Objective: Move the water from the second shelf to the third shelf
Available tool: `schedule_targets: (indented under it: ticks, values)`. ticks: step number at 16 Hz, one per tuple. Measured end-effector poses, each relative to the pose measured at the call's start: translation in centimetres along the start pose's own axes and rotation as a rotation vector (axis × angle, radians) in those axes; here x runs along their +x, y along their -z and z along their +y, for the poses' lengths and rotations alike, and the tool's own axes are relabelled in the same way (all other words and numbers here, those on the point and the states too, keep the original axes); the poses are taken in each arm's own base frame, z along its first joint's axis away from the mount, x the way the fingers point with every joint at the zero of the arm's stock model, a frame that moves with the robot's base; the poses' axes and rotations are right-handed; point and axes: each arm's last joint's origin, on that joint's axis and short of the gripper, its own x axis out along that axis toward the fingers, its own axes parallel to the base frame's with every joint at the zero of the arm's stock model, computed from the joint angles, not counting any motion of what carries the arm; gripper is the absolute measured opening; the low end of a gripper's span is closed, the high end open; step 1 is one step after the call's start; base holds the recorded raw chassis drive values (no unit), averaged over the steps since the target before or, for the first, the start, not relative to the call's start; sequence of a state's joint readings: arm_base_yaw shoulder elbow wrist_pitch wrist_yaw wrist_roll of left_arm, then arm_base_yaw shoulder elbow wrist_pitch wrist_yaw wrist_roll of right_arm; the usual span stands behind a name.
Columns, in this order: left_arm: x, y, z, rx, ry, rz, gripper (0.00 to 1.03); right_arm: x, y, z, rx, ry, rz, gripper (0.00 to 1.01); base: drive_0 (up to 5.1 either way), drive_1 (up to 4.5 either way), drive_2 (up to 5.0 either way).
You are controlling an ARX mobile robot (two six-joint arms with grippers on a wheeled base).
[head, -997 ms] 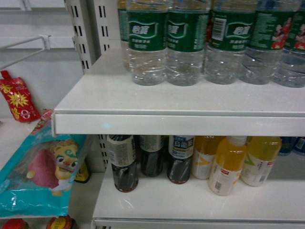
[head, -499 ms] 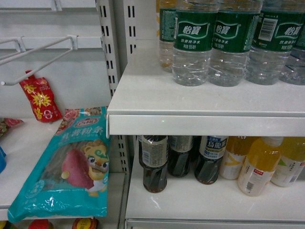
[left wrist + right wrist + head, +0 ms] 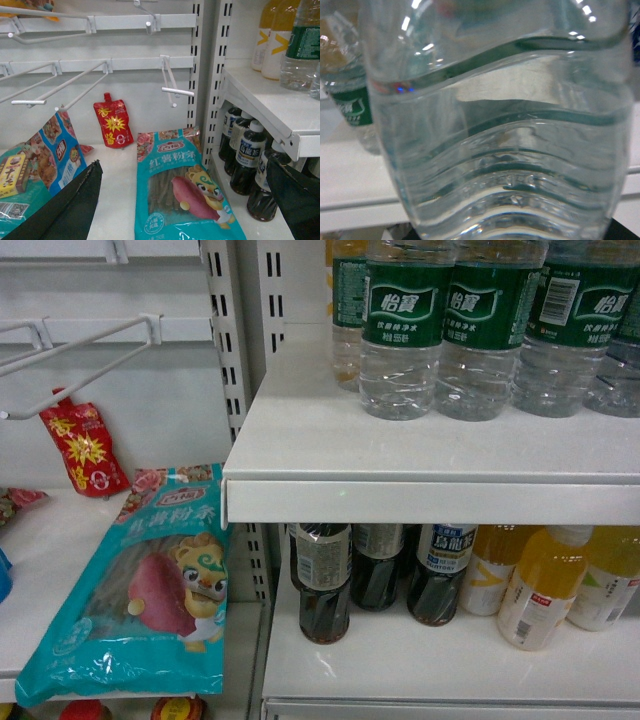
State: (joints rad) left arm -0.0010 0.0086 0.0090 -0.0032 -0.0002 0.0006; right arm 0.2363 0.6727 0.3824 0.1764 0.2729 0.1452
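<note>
Left hand [image 3: 190,200] open, dark fingers [image 3: 70,210] spread wide over the lower shelf [image 3: 117,165] beside a teal snack bag [image 3: 182,192]. Right hand: holding a water bottle. Water bottle [image 3: 500,130] filling the right wrist view, clear, ribbed, right against the lens. More green-labelled bottles [image 3: 400,330] standing on the white shelf [image 3: 430,455] above dark drinks [image 3: 325,585].

The head view swings left and then settles: against the upper shelf's front lip [image 3: 430,502], that edge now starts far further right in frame than a second ago. The teal snack bag [image 3: 140,590] comes fully into sight left of the lip, no longer cut off. The row of water bottles [image 3: 402,330] slides right above it, barely creeping in the last half second.
</note>
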Motion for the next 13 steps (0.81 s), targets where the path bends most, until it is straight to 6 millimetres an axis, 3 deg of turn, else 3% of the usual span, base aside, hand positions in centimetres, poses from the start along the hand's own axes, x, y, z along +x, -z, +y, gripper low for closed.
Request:
schedule_targets:
  ticks: [3,8,13]
  values:
    - [0.0,0.0,0.0,0.0,0.0,0.0,0.98,2.4,-1.6,-0.1,0.011,0.013,-0.001,0.4,0.0,0.0,0.0]
    - [0.0,0.0,0.0,0.0,0.0,0.0,0.98,6.6,-1.3,0.6,0.045,-0.026,0.118,0.4,0.0,0.0,0.0]
    - [0.0,0.0,0.0,0.0,0.0,0.0,0.98,10.0,-3.0,1.1,0.063,-0.03,0.122,0.4,0.0,0.0,0.0]
